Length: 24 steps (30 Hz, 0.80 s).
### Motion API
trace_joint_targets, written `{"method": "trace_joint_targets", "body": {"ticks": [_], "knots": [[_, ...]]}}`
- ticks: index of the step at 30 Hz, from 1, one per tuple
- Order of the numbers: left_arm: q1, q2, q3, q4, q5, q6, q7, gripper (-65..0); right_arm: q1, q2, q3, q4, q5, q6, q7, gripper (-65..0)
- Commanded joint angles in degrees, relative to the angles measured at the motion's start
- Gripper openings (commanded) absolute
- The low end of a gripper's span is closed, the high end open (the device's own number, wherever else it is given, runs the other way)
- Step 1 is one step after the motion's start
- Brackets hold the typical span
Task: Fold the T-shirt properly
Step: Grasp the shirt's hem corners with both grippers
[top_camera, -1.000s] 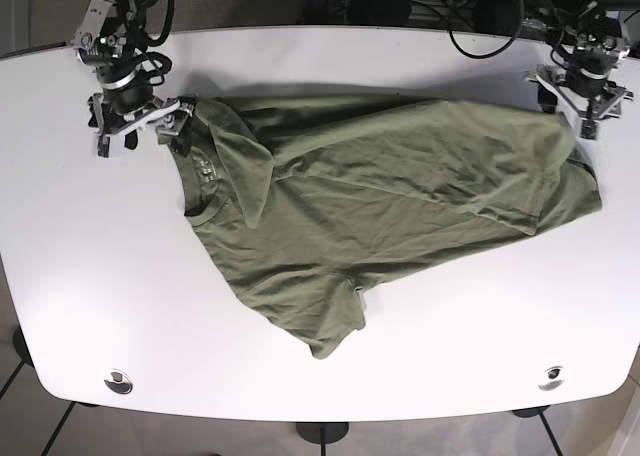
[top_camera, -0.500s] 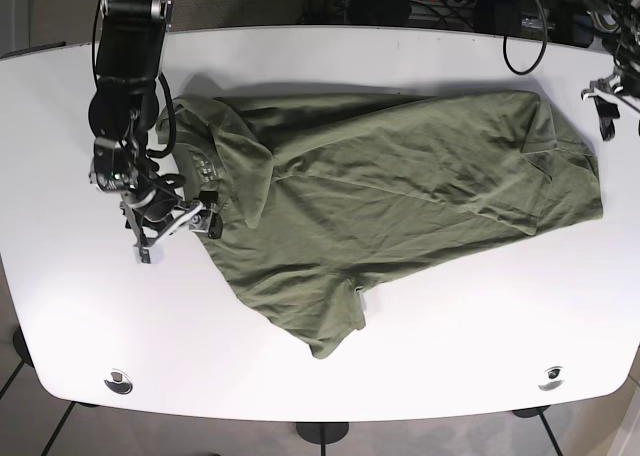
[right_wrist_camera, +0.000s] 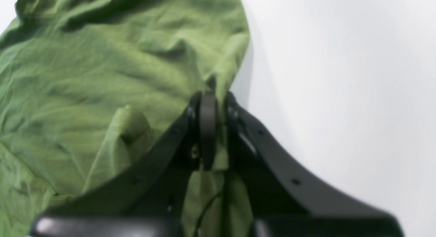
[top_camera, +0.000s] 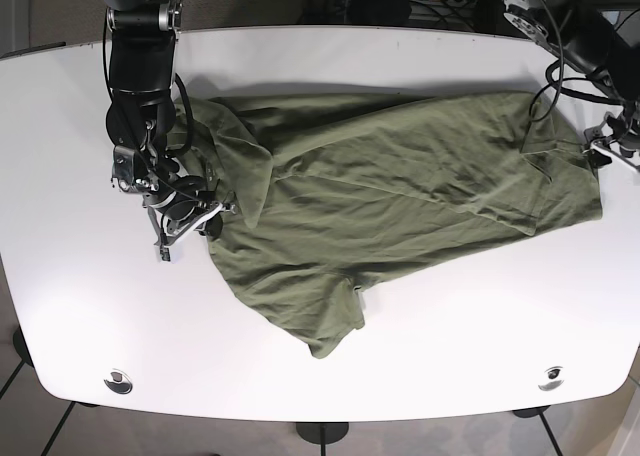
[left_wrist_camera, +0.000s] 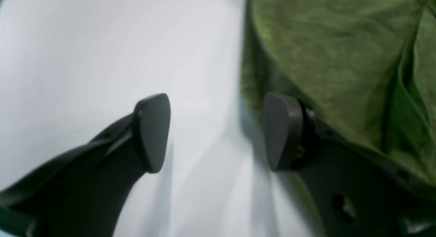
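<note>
White rounded table (top_camera: pixel 420 366) w/ green T-shirt (top_camera: pixel 400 186) spread crumpled across the middle, one sleeve reaching toward the near edge. Two round fittings near the table's near corners. Tiled floor below, cables past the far edge. Right gripper (right_wrist_camera: pixel 208 128) at the shirt's left edge, by the collar, clenched on a fold of cloth. Left gripper (left_wrist_camera: pixel 218 131) at the shirt's right edge, jaws apart over bare table, nothing between them.

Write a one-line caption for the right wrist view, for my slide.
Right gripper, fingers closed on an edge of the crumpled olive-green cotton T-shirt lying on the white table.
</note>
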Motion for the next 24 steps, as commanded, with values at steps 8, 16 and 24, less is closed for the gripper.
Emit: {"method": "trace_joint_targets", "body": {"ticks": [8, 16, 24], "knots": [[-3.77, -0.98, -0.22, -0.98, -2.07, -0.03, -0.8, -24.7, 1.05, 0.04, 0.06, 0.5, 0.41, -0.34, -0.69, -62.9], [-3.51, -3.09, 1.19, -1.42, -9.81, -0.03, 3.6, -24.7, 1.05, 0.13, 0.15, 0.5, 0.41, -0.16, -0.69, -62.9], [-3.68, -2.91, 8.05, -6.78, -10.42, -0.03, 3.51, -24.7, 1.05, 0.13, 0.15, 0.5, 0.41, 0.1, -0.69, -62.9]]}}
